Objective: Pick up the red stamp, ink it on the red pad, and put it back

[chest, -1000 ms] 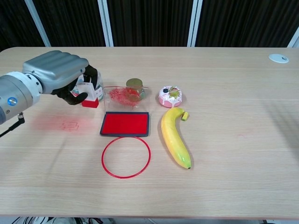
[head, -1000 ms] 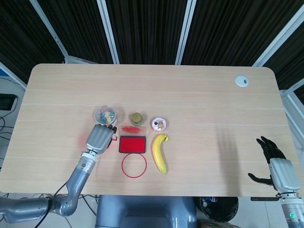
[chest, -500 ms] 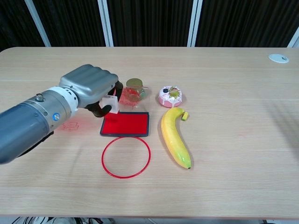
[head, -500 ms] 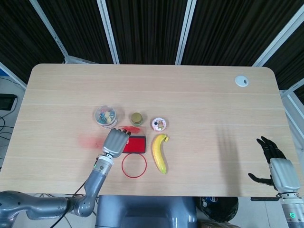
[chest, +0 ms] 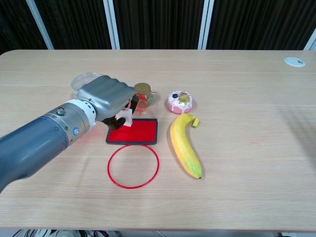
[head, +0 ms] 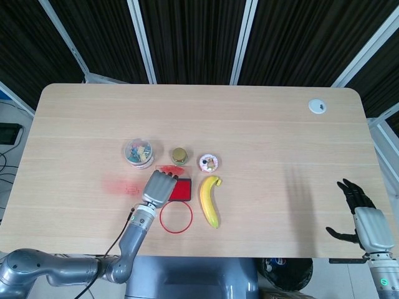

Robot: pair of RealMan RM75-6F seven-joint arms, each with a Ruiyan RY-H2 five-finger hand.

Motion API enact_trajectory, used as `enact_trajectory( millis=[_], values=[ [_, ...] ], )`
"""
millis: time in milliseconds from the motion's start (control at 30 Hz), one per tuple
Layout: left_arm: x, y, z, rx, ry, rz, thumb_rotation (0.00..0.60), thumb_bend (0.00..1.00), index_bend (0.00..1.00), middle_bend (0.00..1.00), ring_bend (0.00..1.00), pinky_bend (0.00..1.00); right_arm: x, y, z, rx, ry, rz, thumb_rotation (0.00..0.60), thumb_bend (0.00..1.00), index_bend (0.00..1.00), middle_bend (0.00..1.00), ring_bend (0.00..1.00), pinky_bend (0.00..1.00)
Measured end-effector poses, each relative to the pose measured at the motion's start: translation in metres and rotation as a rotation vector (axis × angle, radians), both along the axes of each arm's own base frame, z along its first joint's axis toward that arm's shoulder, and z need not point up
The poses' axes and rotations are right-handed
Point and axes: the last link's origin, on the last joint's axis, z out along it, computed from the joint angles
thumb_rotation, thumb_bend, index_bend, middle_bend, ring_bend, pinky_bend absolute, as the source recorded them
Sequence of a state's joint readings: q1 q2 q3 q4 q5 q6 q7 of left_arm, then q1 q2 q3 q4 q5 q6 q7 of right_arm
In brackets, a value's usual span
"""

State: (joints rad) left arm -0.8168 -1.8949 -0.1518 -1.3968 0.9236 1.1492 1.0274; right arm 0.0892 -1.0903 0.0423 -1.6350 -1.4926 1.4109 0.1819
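In the head view my left hand (head: 159,185) covers the left half of the red pad (head: 182,189), so I can't see the stamp here; only the pad's right part shows, between the hand and the banana (head: 209,200), with the ring (head: 176,217) just below. My right hand (head: 361,215) hovers over the table's (head: 249,118) front right corner, fingers spread and holding nothing. Half a second ago the left hand sat a little further left, and a second ago beside the jar (head: 138,151). In the chest view the left hand (chest: 109,98) grips the stamp (chest: 125,118), a pale clear block with a red base, fingers curled around it, over the pad's (chest: 137,132) left end; I can't tell if it touches. A second ago it held the stamp left of the pad, above bare wood.
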Motion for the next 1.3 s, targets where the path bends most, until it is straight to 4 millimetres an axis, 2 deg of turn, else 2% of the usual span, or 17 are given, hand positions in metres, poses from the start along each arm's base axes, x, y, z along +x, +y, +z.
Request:
enact_trajectory(
  millis=[633,1000,1300],
  values=[
    [-0.006,-0.005,-0.016,-0.023,0.05,-0.024,0.6,0.53,0.74,0.76,0.59,0.64,0.0,-0.001,0.0,0.001,-0.005,-0.002,0.6,0.15,0.0,0.0,0.0,0.18],
    [-0.014,-0.008,-0.017,-0.039,0.06,-0.011,0.6,0.53,0.74,0.76,0.59,0.65,0.0,0.0,0.0,-0.001,-0.006,-0.001,0.6,0.15,0.0,0.0,0.0,0.18],
    [-0.004,-0.004,-0.009,-0.013,0.007,-0.025,0.6,0.53,0.74,0.76,0.59,0.65,0.0,0.0,0.0,-0.002,-0.006,0.001,0.6,0.15,0.0,0.0,0.0,0.18]
  ],
)
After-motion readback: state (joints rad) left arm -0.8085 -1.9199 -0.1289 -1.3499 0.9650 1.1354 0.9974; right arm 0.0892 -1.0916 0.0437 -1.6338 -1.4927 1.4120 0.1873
